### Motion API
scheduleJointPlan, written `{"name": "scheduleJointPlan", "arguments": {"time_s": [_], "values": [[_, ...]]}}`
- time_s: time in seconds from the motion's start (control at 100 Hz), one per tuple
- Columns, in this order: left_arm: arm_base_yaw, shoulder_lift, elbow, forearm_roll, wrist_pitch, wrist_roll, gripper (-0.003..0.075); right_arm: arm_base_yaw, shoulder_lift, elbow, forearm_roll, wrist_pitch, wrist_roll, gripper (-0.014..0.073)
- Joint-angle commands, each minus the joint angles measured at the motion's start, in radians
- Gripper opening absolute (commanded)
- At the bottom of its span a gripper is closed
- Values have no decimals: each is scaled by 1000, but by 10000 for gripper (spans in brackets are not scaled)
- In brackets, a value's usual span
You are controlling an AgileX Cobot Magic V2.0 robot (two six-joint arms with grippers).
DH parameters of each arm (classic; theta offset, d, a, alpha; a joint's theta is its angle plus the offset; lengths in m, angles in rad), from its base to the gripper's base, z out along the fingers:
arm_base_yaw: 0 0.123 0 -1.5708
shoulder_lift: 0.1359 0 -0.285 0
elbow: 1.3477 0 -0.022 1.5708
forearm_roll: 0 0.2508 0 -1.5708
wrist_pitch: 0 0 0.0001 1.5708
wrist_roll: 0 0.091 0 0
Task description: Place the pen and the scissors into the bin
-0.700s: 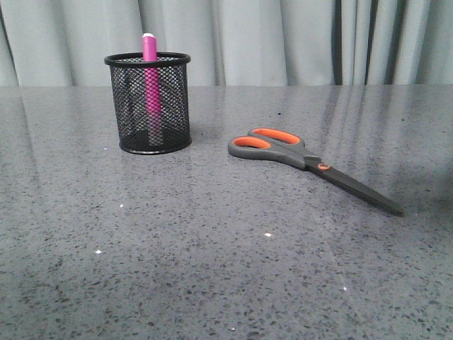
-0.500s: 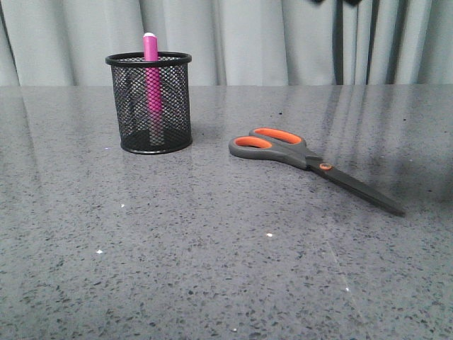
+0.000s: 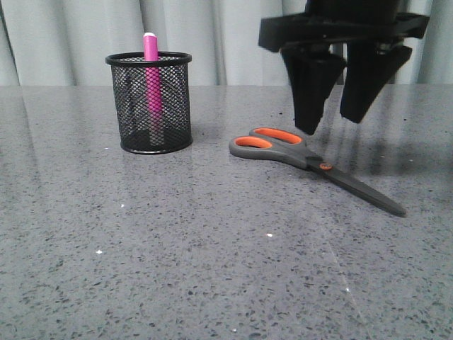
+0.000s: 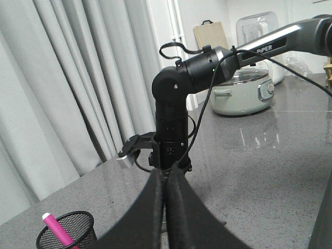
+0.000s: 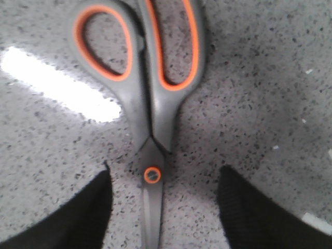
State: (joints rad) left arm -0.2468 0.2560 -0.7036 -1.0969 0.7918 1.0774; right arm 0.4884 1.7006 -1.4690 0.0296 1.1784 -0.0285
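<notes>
**Right gripper poised over scissors, pen already in cup**

The right gripper (image 3: 337, 117) hangs wide open and empty above the scissors (image 3: 311, 164), which lie flat on the bench right of the mesh bin (image 3: 149, 103). The pink pen (image 3: 151, 78) stands inside it. The left gripper (image 4: 165, 207) is closed, holding nothing.

Soft even light; white glare on table (image 5: 57, 85).

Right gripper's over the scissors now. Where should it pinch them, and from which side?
Come straight down and pinch the scissors across the narrow neck by the orange pivot. They lie flat and closed, and the open right gripper already straddles that spot.
</notes>
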Motion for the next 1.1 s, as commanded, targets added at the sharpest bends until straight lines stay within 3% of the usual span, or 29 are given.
{"name": "scheduleJointPlan", "arguments": {"time_s": [0.0,0.2,0.97,1.09], "values": [[3,13,-20,-48,-75,-12,-22,-7,-33,-33,1,-44,6,508],[3,13,-20,-48,-114,-12,-22,-7,-11,-33,10,-116,6,526],[3,13,24,-55,-124,-12,-22,-5,110,-33,13,-128,2,526],[3,13,37,-62,-124,-12,-22,-5,115,-33,20,-130,2,463]]}}
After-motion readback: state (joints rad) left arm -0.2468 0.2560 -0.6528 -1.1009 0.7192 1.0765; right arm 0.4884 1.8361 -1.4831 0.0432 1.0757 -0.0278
